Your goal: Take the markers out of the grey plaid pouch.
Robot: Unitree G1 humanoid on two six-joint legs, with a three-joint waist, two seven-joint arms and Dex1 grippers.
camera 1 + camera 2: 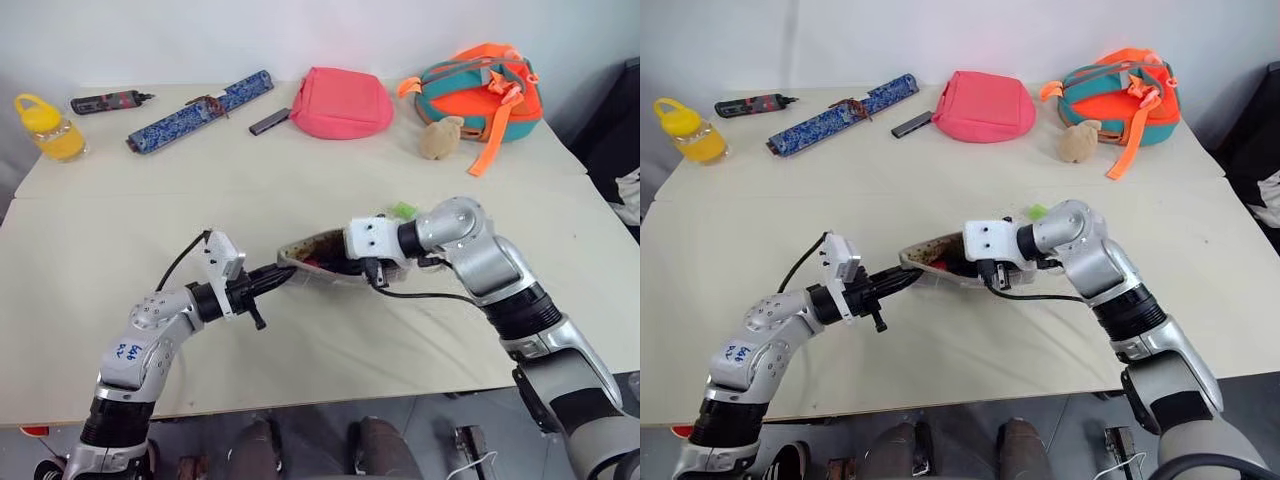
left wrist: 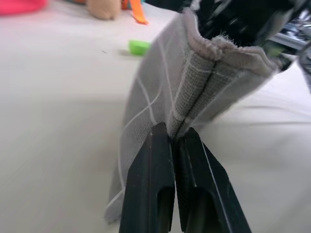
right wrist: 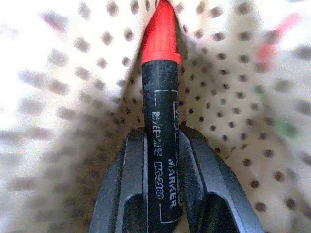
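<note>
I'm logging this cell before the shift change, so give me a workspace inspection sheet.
Surface: beige table, bare in front.
Job's things: grey plaid pouch held up, mouth open; black marker with red end inside; green piece behind the pouch.
Clutter: yellow bottle, black-and-red tool, blue roll, pink pouch, backpack, tan toy.
Grippers: left gripper pinches the pouch's end; right gripper grips the marker.
Cables: black cable under the right wrist.
Surroundings: white wall.
</note>
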